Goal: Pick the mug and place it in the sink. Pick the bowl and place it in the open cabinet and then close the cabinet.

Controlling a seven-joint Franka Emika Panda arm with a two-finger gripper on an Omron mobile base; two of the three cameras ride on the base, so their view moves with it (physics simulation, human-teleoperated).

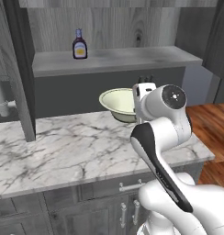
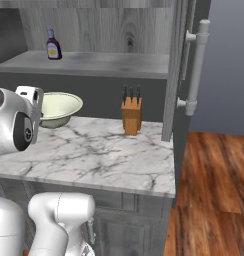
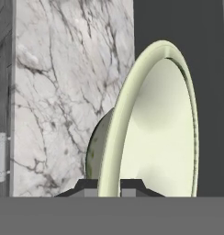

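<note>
While the bowl (image 1: 119,103) was carried well above the marble bench (image 1: 63,147), its rim was seen pinched between the two tips of the end effector (image 3: 109,184), which was closed down tight on the thin wall, one tip inside and one outside. In the hand view the bowl was shown rising straight ahead of the tips, so its wide face lay along the line of the hand. From the base views the bowl appeared close to level, mouth up, held at the near edge. The cabinet shelf (image 1: 114,59) lay above and behind the bowl, with a dark sauce bottle (image 1: 79,44) standing toward its left end. The coming move was judged to turn on that relation: the bowl would have to be raised and pushed away from the robot, rim clearing the shelf's front edge, right of the bottle.
</note>
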